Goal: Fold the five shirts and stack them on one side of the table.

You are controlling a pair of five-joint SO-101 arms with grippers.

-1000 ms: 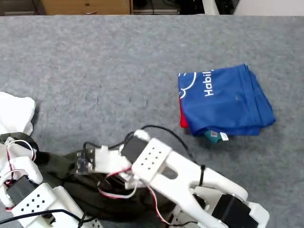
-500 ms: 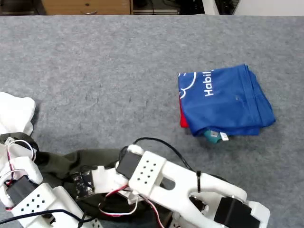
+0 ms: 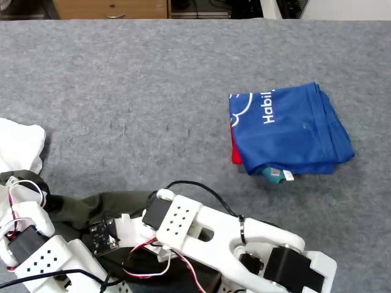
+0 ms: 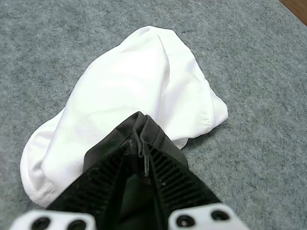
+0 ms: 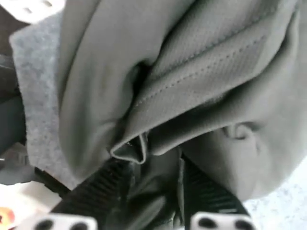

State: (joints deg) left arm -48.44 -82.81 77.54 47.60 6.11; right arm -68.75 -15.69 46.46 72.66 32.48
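Left claw (image 4: 143, 153): clenched on dark shirt (image 3: 122, 201) at near bench (image 3: 153, 73) edge. Right claw (image 5: 153, 167): brought down onto same shirt within the last second; not yet gripping. Fold judged begun. Blue stack (image 3: 287, 128) kept toward right edge.

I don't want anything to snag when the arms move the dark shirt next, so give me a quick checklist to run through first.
1. Left hand grips the dark shirt: ok, shut on a pinch of fabric.
2. Right hand grips the same shirt: not yet, its jaws are still part open around the fabric.
3. Bare table to lay it flat: ok, wide grey space in the middle.
4. White shirt out of the way: not ok, it lies close by the left hand.
5. Folded blue shirt safe from the arms: ok, it lies well apart.
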